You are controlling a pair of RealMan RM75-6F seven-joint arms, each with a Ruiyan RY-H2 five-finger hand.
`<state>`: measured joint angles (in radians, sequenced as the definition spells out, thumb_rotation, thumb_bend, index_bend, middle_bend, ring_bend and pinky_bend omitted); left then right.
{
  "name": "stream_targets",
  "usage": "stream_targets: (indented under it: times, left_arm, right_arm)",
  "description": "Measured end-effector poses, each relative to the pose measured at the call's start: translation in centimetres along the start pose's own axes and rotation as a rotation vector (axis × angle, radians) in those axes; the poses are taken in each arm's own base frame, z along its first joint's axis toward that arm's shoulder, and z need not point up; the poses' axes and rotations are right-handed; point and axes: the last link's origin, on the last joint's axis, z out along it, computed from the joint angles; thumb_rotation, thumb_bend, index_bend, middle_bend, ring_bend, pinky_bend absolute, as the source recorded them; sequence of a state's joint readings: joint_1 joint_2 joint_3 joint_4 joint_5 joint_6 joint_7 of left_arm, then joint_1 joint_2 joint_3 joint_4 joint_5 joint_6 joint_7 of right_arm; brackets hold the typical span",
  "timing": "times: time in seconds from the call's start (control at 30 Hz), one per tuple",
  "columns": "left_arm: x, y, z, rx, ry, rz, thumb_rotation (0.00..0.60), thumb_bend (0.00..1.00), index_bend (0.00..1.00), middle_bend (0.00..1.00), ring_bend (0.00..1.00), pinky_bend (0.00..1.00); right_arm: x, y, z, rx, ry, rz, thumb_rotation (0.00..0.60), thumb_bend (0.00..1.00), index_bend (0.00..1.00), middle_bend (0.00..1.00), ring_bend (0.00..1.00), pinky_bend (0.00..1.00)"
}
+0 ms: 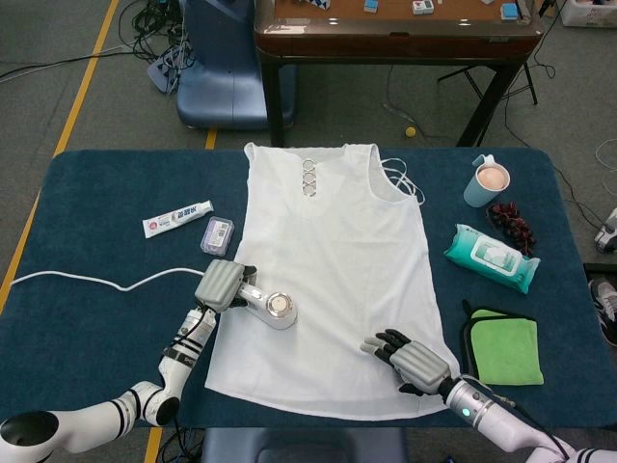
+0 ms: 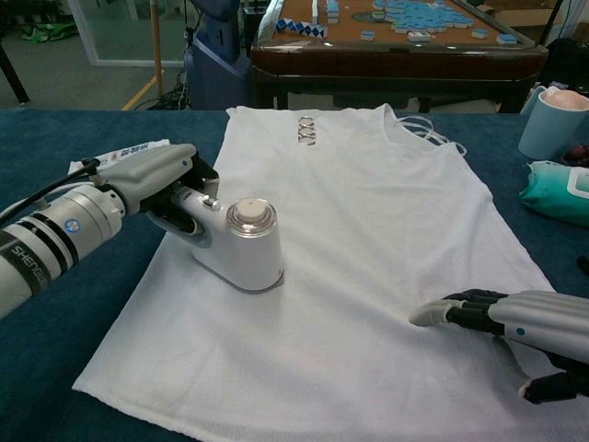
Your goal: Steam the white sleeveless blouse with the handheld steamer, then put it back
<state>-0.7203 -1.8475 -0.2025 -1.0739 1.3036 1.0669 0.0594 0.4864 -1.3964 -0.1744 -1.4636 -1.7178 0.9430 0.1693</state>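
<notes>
The white sleeveless blouse [image 1: 333,251] [image 2: 368,221] lies flat on the dark blue table, neckline at the far side. My left hand [image 1: 220,285] [image 2: 152,180] grips the handle of the white handheld steamer [image 1: 275,309] [image 2: 244,249], whose base rests on the blouse's lower left part. My right hand [image 1: 410,359] [image 2: 515,322] lies with fingers spread on the blouse near its lower right hem, holding nothing.
The steamer's white cord [image 1: 87,281] runs off the left table edge. A toothpaste tube [image 1: 177,219] and a small packet [image 1: 216,234] lie left of the blouse. On the right stand a cup [image 1: 485,180], dark grapes [image 1: 511,225], a wipes pack [image 1: 492,257] and a green cloth [image 1: 503,347].
</notes>
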Motion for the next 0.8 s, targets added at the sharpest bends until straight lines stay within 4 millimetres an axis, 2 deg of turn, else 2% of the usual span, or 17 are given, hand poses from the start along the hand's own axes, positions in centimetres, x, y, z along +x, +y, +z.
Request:
stream_targets:
  times: [0.3,0.8]
  left_arm:
    - [0.4,-2.9,-0.5,0.05,0.007,0.048,0.6,0.26,0.86,0.78,0.68,0.59]
    - [2.9,-8.3,-2.6,0.147,0.035,0.107,0.6,0.26,0.86,0.78,0.67,0.59]
  right_arm:
    - [-0.2,0.0,0.1,0.001,-0.005,-0.002,0.6,0.98,0.0,0.09,0.0,0.01]
    - [0.0,-0.4,0.2,0.011,-0.002,-0.009,0.6,0.98,0.0,0.09,0.0,0.01]
